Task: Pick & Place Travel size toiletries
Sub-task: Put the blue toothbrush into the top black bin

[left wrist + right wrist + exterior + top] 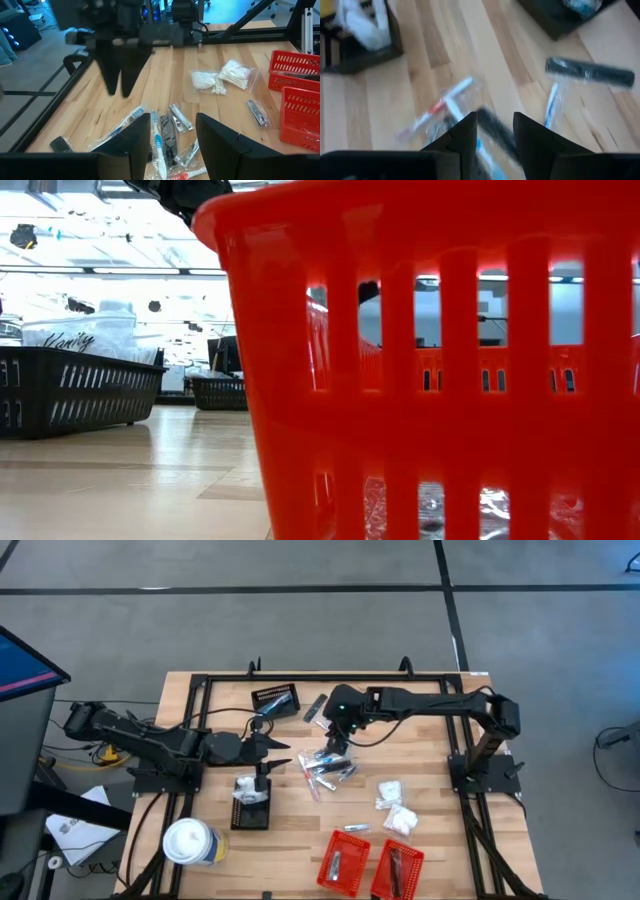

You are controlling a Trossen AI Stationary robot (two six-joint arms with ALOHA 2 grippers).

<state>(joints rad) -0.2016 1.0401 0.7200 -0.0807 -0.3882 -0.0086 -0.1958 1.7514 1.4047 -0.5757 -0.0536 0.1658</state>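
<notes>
The travel size toiletries lie as a loose pile (325, 770) of clear-wrapped toothbrushes and silvery pieces at mid-table. A dark stick (315, 708) lies apart at the far side, and white packets (397, 805) to the right. My right gripper (333, 750) hangs open well above the pile's far edge, pointing steeply down; in its wrist view (495, 132) a blurred dark piece (492, 125) lies below the gap. Left of the pile my left gripper (283, 745) stands open in the air, with the pile (165, 135) beyond its fingers.
Two red baskets (345, 860) (397, 870) stand at the near edge; one (430, 360) fills the low view. Black baskets stand at the far side (275, 700) and near left (252, 805). A white lidded cup (190, 843) is at the near left corner.
</notes>
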